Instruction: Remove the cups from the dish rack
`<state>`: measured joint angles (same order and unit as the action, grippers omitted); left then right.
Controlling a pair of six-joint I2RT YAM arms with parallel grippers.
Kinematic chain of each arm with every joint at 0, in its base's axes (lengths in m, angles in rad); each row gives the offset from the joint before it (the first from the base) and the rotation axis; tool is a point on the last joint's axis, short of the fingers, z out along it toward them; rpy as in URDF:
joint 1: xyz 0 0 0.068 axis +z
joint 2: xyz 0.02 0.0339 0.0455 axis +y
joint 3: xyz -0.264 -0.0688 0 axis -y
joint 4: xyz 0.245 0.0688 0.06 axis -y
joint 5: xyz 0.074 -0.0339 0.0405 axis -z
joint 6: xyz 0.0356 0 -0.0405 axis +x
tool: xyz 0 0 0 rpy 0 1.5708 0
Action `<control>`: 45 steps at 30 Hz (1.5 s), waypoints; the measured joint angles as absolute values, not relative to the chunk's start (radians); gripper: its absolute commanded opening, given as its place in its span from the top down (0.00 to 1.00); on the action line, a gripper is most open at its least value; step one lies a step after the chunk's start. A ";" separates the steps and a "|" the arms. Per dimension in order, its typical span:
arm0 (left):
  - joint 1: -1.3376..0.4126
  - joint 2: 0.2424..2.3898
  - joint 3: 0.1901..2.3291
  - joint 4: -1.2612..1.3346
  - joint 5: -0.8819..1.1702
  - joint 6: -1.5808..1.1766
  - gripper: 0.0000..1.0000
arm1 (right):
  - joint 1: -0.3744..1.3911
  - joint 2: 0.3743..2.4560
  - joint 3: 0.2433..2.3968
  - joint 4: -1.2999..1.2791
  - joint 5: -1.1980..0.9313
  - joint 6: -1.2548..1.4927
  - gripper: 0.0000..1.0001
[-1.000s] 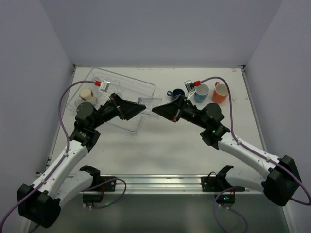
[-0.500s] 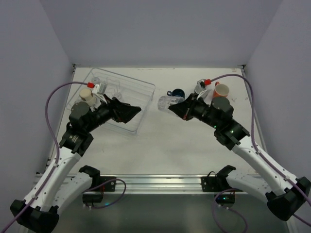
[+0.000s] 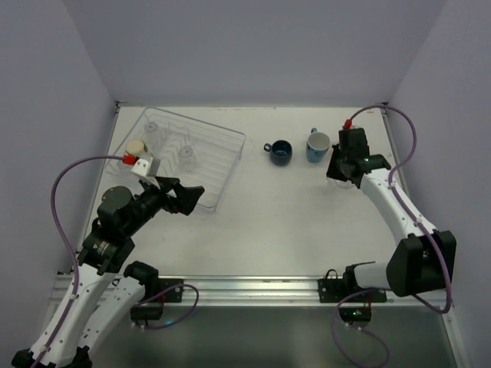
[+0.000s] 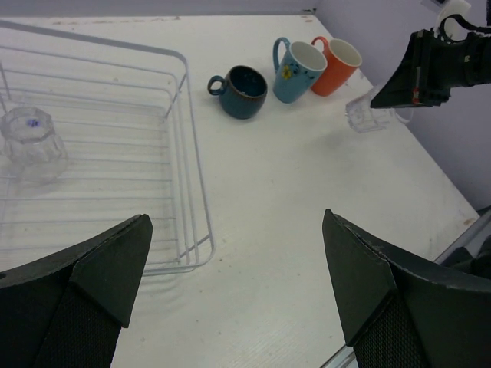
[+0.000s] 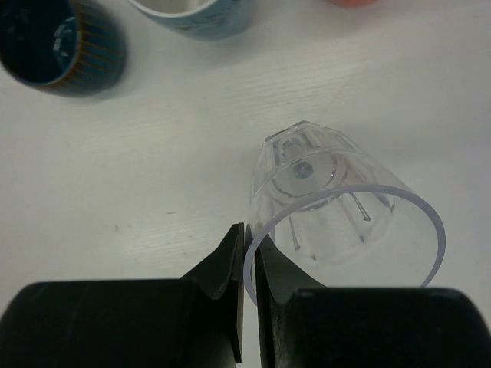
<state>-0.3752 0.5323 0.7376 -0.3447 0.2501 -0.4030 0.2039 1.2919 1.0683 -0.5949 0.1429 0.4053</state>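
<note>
Right end effector (image 5: 244, 257) was clenched on the rim of a clear tumbler (image 5: 337, 207), held tilted. Dark blue cup (image 5: 61, 42) and light blue mug (image 5: 196, 15) stood beyond its fingertips. Left end effector (image 4: 234, 230) was released, jaws wide. Dish rack (image 4: 188, 115) lay ahead to its left, with a second tumbler (image 4: 27, 138) inside.

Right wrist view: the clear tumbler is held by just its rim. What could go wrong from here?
1. The right end effector pinches only a thin edge of the clear tumbler, which is tilted; it could swivel in the grip or slip out.
2. If it is let go while tilted, it may roll toward the light blue mug or the dark blue cup nearby.
</note>
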 measured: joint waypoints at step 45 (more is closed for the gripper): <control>-0.512 0.626 0.760 -0.414 -0.054 -0.340 0.00 | 0.065 1.467 1.346 -0.669 0.094 0.274 0.14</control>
